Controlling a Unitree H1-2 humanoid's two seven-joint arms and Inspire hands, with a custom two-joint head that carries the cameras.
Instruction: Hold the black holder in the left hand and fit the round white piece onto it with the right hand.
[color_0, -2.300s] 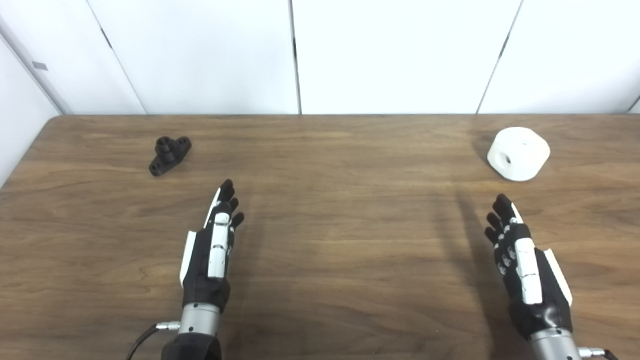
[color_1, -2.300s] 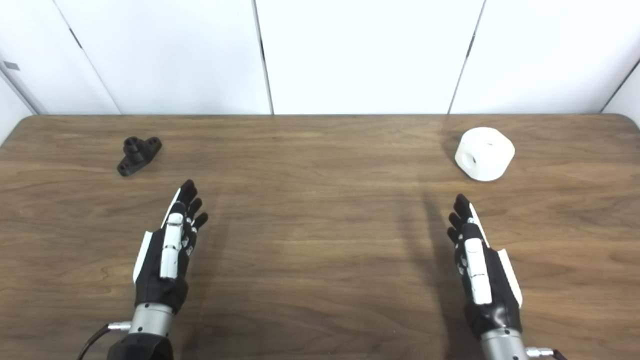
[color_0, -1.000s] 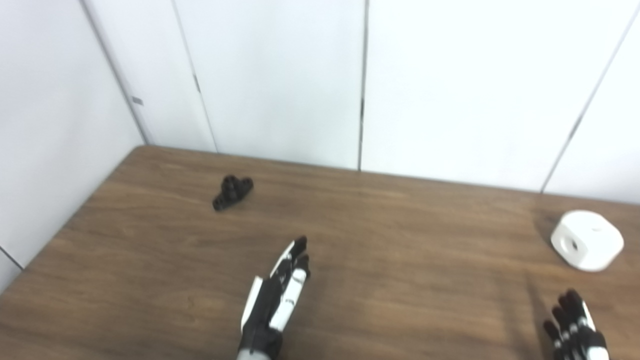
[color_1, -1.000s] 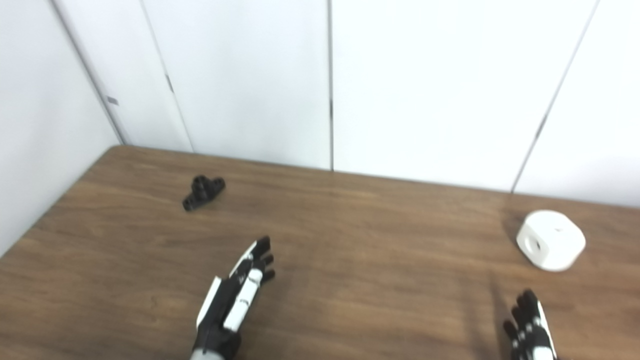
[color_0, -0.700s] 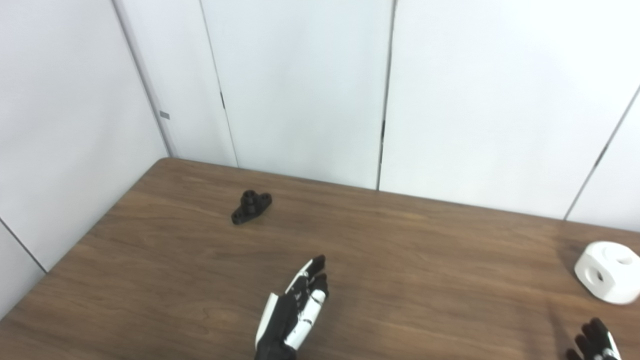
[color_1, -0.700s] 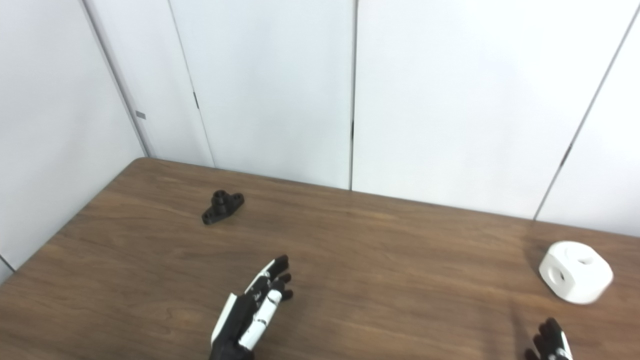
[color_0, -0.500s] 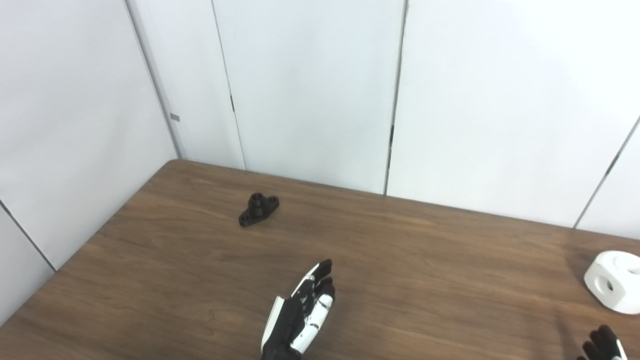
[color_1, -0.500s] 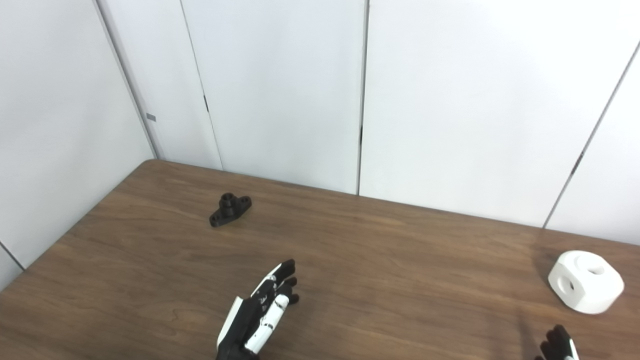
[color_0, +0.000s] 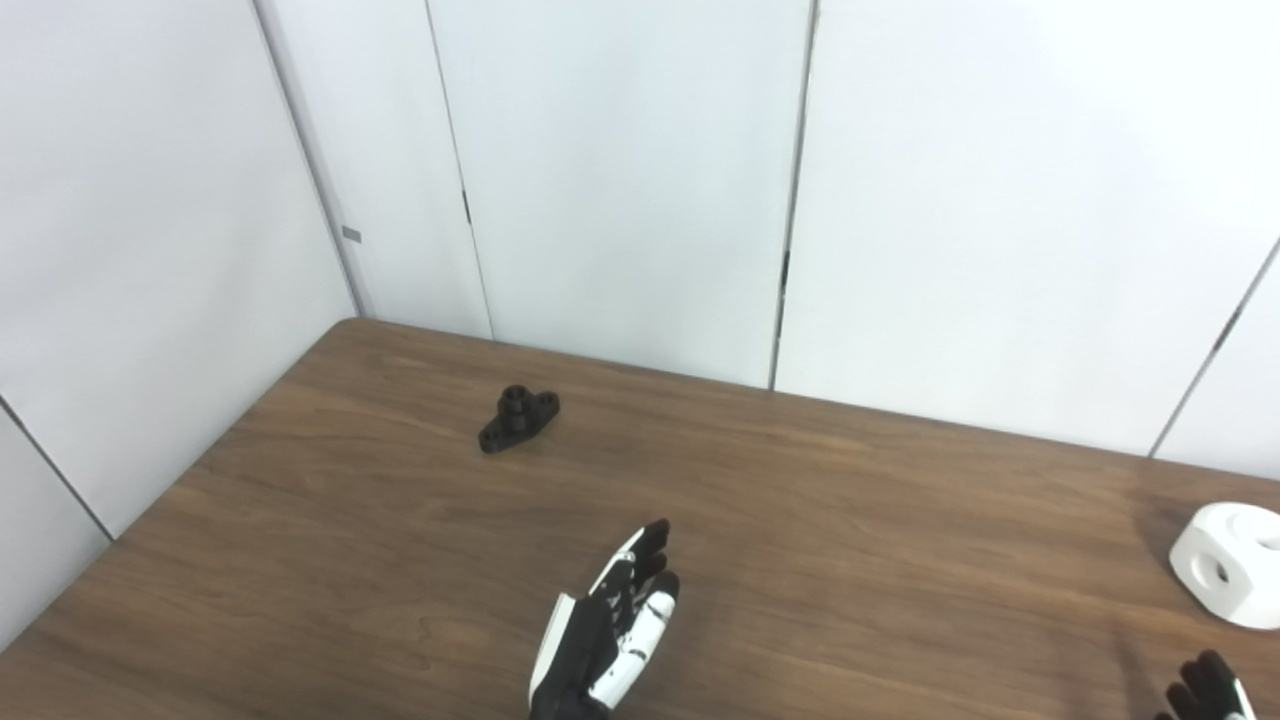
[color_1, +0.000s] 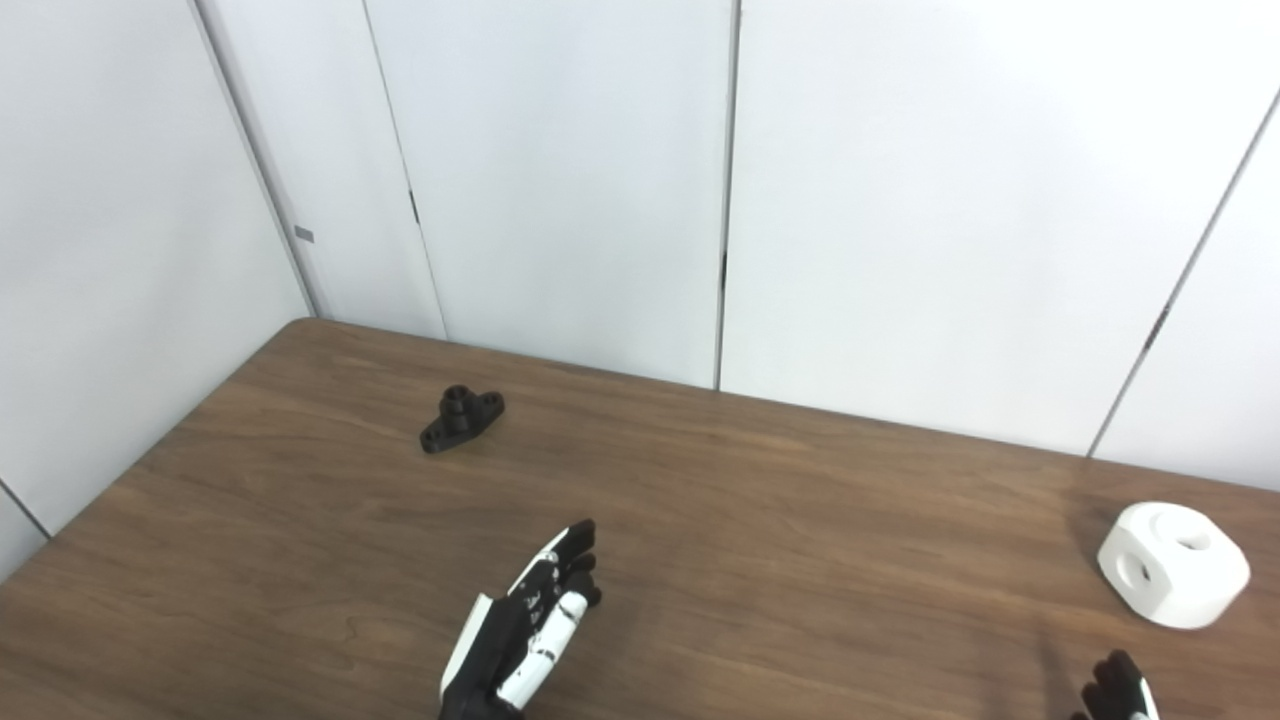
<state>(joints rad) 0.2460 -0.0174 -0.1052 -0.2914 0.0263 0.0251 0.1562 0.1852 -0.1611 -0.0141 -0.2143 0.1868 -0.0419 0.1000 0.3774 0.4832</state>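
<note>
The left hand (color_0: 608, 640) hovers empty, fingers (color_0: 650, 545) spread and aimed to the right of the black holder (color_0: 518, 419) lying well beyond them, likely lining up a reach; the round white piece (color_1: 1172, 563) waits beyond the right hand (color_1: 1118, 692), its pose cropped, unclear.

I counted one holder (color_0: 518, 420), black, lying on the table (color_0: 860, 520) ahead and to the left of my left hand (color_0: 606, 638). I counted one white piece (color_1: 1172, 565), round with flat sides, just ahead of my right hand (color_1: 1118, 695). On that piece I made out two holes, one in the top face and one in the side. There was one table under all of it. Of hands I saw two: the left one partly in view with its fingers straight, the right one only as dark fingertips at the bottom edge. Behind the table I counted several white wall panels (color_0: 620, 180).
</note>
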